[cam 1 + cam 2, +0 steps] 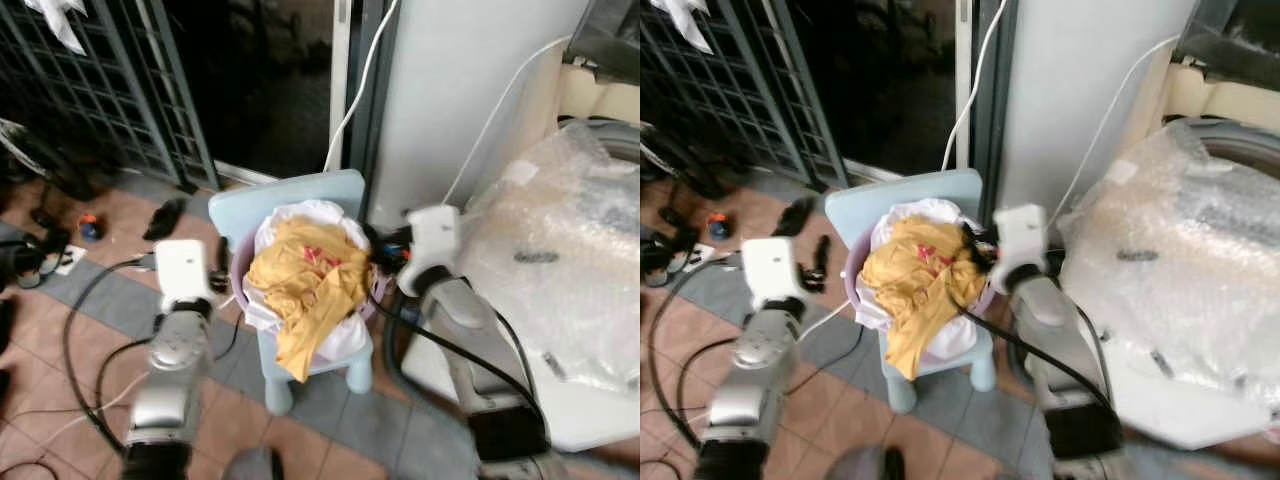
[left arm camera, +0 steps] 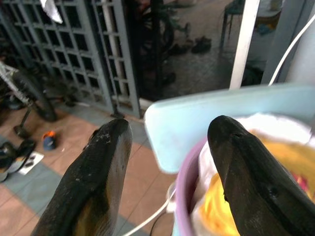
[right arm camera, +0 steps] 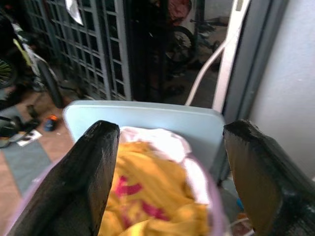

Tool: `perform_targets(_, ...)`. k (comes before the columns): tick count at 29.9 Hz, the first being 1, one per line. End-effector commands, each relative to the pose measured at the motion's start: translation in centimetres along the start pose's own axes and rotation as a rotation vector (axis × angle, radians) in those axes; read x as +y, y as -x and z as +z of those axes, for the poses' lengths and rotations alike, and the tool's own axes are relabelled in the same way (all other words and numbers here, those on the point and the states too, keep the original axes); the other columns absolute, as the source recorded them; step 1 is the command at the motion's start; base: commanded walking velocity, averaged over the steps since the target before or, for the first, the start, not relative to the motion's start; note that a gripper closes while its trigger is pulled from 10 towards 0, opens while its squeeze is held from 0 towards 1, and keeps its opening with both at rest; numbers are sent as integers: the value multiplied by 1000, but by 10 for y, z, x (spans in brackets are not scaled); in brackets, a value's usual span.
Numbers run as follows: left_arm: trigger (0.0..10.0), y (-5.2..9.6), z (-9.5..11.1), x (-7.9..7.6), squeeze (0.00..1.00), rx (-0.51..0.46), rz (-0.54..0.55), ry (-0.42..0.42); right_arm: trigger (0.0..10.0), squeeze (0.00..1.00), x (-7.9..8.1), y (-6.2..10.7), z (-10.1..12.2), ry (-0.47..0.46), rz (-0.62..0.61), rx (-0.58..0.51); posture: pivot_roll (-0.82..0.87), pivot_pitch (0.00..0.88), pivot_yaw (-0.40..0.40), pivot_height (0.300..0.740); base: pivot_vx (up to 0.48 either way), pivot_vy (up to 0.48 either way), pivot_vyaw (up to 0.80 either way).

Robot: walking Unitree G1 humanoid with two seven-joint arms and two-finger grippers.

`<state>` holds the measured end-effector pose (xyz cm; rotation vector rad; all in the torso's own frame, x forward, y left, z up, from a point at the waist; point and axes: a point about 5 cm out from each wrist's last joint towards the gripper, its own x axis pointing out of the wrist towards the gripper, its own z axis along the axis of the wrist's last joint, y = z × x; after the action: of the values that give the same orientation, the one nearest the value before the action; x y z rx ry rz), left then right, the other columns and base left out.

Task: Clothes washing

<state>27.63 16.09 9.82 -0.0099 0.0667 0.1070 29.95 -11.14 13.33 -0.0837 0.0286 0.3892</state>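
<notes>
Yellow cloth [image 1: 310, 285] with red marks lies heaped over white laundry [image 1: 305, 215] in a lilac basket [image 1: 240, 275], which sits on a pale blue chair [image 1: 300, 195] at the middle of the eye views. At the basket's 9 o'clock the left end effector [image 1: 222, 280] has its fingers spread wide, both outside the rim. At 3 o'clock the right end effector [image 1: 378, 262] is also wide, its fingers [image 3: 83, 187] straddling the rim. Bubble wrap [image 1: 560, 260] covers a washer at far 3 o'clock. White cables [image 1: 360, 80] run up at 12 o'clock
</notes>
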Motion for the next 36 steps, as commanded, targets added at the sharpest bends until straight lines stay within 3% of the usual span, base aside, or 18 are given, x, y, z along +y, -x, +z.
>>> perform_targets(1,10000,2,0,-6,0,9,-6,-2,10000,0,-1,3,-7,42,31,24,4,87,45,740,0,0,0)
perform_targets(5,10000,7,-5,-2,0,62,33,9,10000,0,6,-1,-12,86,81,35,24,106,35,740,0,0,800)
perform_targets(8,10000,15,-8,2,0,113,49,34,10000,0,9,-6,-19,45,94,89,46,126,23,740,0,0,800)
perform_targets(15,10000,30,-7,6,0,111,48,-2,10000,0,6,-19,-37,25,60,176,113,177,-6,740,0,0,751)
perform_targets(20,10000,39,-1,14,0,105,42,-21,10000,0,-3,-34,-43,-13,-22,239,149,230,-18,740,0,0,0)
perform_targets(23,10000,45,2,18,0,104,54,-20,10000,0,-5,-39,-49,68,-58,274,169,241,-23,740,0,0,0)
perform_targets(26,10000,49,3,19,0,112,63,-21,10000,0,-3,-40,-56,29,-56,309,177,260,-22,740,0,0,0)
perform_targets(30,10000,59,3,19,0,136,60,-32,10000,0,-1,-41,-68,80,-63,390,192,297,-17,740,0,0,0)
perform_targets(33,10000,66,3,19,0,157,61,-34,10000,0,2,-42,-78,36,-49,450,198,310,-17,740,0,0,0)
perform_targets(36,10000,76,2,19,0,178,75,-27,10000,0,-2,-44,-82,96,-98,480,216,342,-18,740,0,0,0)
